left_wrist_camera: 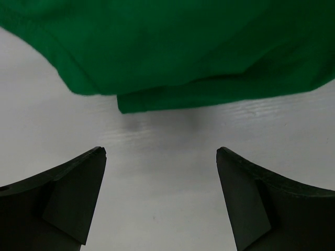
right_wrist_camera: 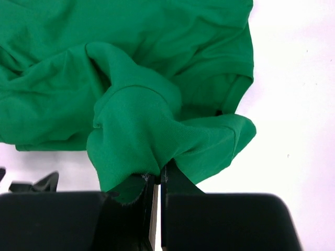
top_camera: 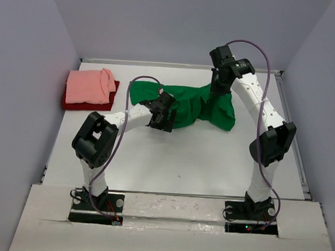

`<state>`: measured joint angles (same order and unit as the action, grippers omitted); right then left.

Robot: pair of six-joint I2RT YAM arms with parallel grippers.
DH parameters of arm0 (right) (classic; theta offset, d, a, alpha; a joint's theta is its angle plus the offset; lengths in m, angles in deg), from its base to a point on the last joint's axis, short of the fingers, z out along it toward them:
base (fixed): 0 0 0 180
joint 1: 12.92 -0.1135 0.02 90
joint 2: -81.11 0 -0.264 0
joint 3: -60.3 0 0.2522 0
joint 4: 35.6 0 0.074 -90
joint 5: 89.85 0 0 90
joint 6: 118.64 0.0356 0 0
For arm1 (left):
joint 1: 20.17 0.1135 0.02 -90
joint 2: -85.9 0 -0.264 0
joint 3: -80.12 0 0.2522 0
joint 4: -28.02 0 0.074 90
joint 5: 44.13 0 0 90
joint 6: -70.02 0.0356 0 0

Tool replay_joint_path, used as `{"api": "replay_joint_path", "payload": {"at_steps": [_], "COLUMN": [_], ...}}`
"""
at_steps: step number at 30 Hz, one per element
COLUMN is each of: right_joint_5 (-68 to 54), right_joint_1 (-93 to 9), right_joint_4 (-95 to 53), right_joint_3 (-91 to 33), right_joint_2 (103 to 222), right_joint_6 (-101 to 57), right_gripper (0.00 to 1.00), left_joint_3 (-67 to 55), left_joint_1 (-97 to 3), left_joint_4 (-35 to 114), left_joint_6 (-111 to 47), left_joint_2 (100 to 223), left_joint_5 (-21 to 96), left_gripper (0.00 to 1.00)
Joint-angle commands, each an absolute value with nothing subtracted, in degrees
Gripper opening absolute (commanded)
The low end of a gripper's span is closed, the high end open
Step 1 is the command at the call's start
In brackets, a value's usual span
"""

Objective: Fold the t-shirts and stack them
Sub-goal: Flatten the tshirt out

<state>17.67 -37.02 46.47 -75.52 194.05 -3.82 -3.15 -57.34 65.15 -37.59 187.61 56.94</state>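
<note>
**Green t-shirt: pinched at the right, open fingers at the left**

Surroundings. White table [top_camera: 182, 161], closed in by plain grey walls [top_camera: 22, 63] on three sides. Purple cables [top_camera: 266, 63] loop along both arms, above the cloth. Nothing stands between the left fingers and the shirt edge ahead of them; only bare tabletop shows in the gap.

Item 1: green t-shirt [top_camera: 206, 108]. Crumpled and unfolded, it lies across the far middle of the table.
- Right gripper [right_wrist_camera: 158, 180]: fingers [right_wrist_camera: 220, 219] pressed together on a bunched fold of the green cloth. The fold wells up from between the tips and drapes away in front of them. The rest of the shirt lies beyond the tips and to their left in the wrist view. Seen from overhead, the right gripper [top_camera: 216, 88] points down at the shirt's far edge.
- Left gripper [left_wrist_camera: 161, 151]: fingers [left_wrist_camera: 68, 193] spread wide, holding nothing. A doubled edge of the green t-shirt [left_wrist_camera: 183, 47] lies just ahead of the tips, apart from them, and runs wider than both fingers. Seen from overhead, the left gripper [top_camera: 169, 117] sits at the shirt's near-left part.

Items 2 and 3: salmon pink t-shirt [top_camera: 90, 85], folded, resting on the dark red t-shirt [top_camera: 87, 105], whose edge shows beneath it on the near side. The stack sits far to the left of both pairs of fingers, a narrow gap from the green t-shirt.
</note>
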Motion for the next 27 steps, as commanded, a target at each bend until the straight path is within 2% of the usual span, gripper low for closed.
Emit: {"api": "replay_joint_path", "payload": {"at_steps": [1,14,27], "right_joint_5": [16.8,17.3,16.2], "right_joint_1": [-37.4,-37.4,-37.4], "right_joint_4": [43.5,42.5,41.6], "right_joint_3": [-73.5,-68.7,-66.9], "right_joint_2": [189.1,183.8,182.9], "right_joint_6": [-4.6,-5.0,-4.9], "right_gripper": [0.0,0.0,0.0], "left_joint_3": [-9.9,-25.3,-20.0], "left_joint_1": [-57.6,-57.4,-57.4], "left_joint_4": [62.0,66.2,68.8], "left_joint_6": [-34.7,-33.7,-35.8], "left_joint_2": [191.5,201.2,196.8], "left_joint_5": [57.9,57.3,59.7], "left_gripper": [0.96,0.95,0.95]}}
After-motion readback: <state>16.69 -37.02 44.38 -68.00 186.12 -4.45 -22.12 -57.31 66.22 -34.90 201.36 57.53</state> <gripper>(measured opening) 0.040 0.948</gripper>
